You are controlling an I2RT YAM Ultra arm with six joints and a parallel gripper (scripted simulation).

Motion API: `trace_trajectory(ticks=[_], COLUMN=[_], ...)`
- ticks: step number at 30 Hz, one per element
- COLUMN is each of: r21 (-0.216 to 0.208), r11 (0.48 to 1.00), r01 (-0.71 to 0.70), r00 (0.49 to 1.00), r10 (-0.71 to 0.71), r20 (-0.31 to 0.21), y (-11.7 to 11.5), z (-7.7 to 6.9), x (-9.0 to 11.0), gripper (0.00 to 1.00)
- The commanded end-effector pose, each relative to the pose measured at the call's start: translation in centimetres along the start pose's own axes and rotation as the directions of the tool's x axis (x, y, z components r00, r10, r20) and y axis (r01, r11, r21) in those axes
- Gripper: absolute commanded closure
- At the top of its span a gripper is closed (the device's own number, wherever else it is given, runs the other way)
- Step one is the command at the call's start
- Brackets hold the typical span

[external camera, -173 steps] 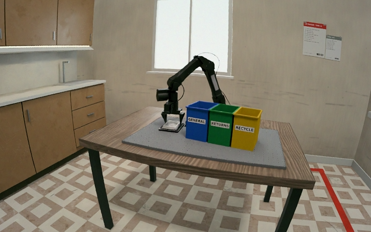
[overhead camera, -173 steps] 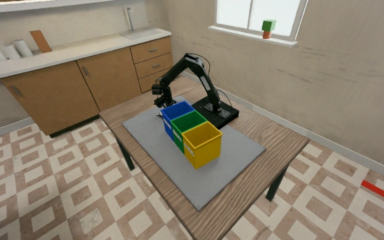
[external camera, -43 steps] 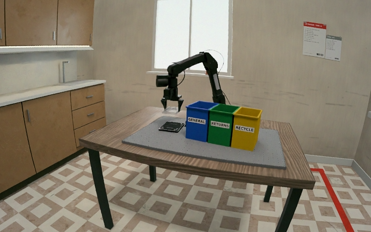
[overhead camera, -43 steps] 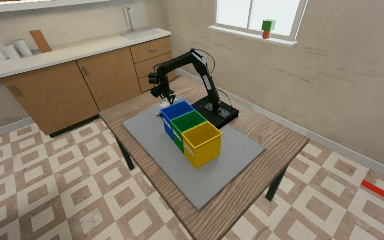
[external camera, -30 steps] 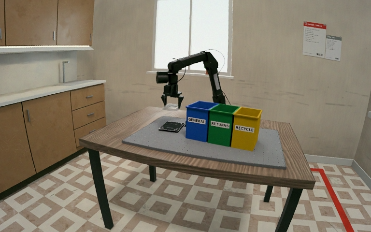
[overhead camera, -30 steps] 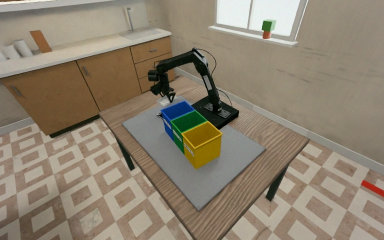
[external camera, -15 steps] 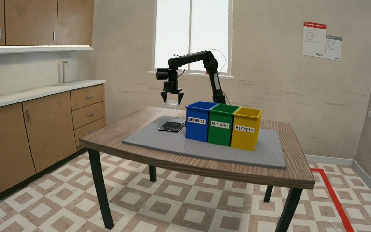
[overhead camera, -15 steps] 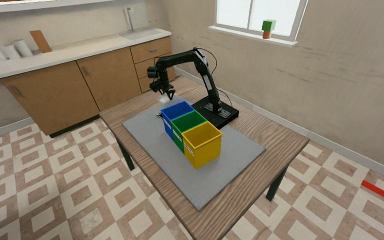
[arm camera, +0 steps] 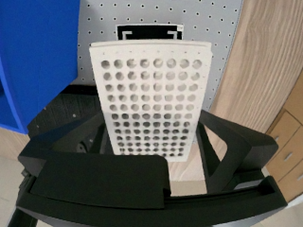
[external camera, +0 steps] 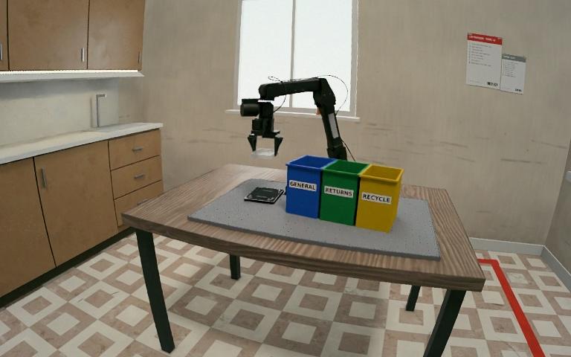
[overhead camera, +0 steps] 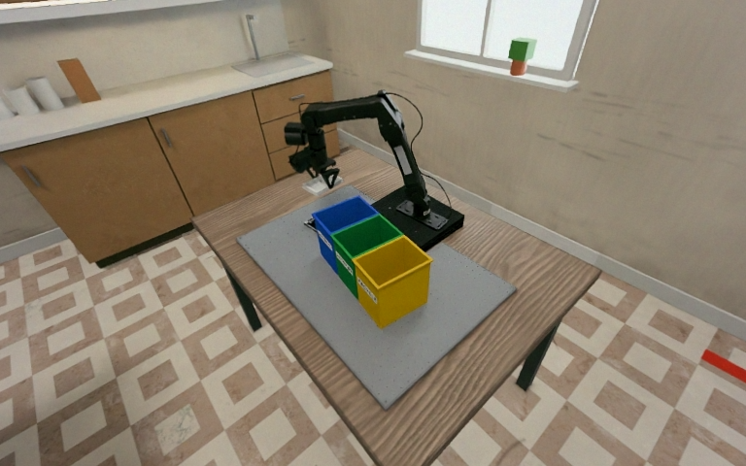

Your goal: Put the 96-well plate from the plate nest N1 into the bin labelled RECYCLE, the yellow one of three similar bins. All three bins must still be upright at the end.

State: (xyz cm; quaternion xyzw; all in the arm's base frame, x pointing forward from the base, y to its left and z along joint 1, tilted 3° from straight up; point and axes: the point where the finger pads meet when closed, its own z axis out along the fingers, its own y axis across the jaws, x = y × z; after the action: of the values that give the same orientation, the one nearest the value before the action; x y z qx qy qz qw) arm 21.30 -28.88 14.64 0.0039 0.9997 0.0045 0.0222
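My gripper (external camera: 264,148) is shut on the white 96-well plate (arm camera: 151,106) and holds it high in the air, above and to the left of the blue bin. The plate also shows in the top view (overhead camera: 322,184) and the exterior view (external camera: 263,153). The black plate nest N1 (external camera: 265,195) lies empty on the grey mat below; its edge shows in the wrist view (arm camera: 150,32). The yellow RECYCLE bin (external camera: 378,196) stands upright at the right end of the row, also seen in the top view (overhead camera: 392,279).
The blue GENERAL bin (external camera: 306,185) and the green RETURNS bin (external camera: 342,190) stand upright between my gripper and the yellow bin. The blue bin's wall fills the left of the wrist view (arm camera: 38,61). The arm's base (overhead camera: 421,216) sits behind the bins.
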Motion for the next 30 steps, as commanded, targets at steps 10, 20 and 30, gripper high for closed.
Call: trace_trajectory(ticks=[10,20,30], r21=[-0.007,-0.003,-0.003], r11=[1.0,1.0,1.0], r01=[-0.012,-0.012,-0.007], r00=[1.0,1.0,1.0], r10=[0.012,0.012,0.007], r20=[0.016,0.019,0.008], y=[-0.2,-0.1,0.1], z=[-2.5,-2.7,-2.3], x=[0.3,0.3,0.2], gripper=[1.0,1.0,1.0])
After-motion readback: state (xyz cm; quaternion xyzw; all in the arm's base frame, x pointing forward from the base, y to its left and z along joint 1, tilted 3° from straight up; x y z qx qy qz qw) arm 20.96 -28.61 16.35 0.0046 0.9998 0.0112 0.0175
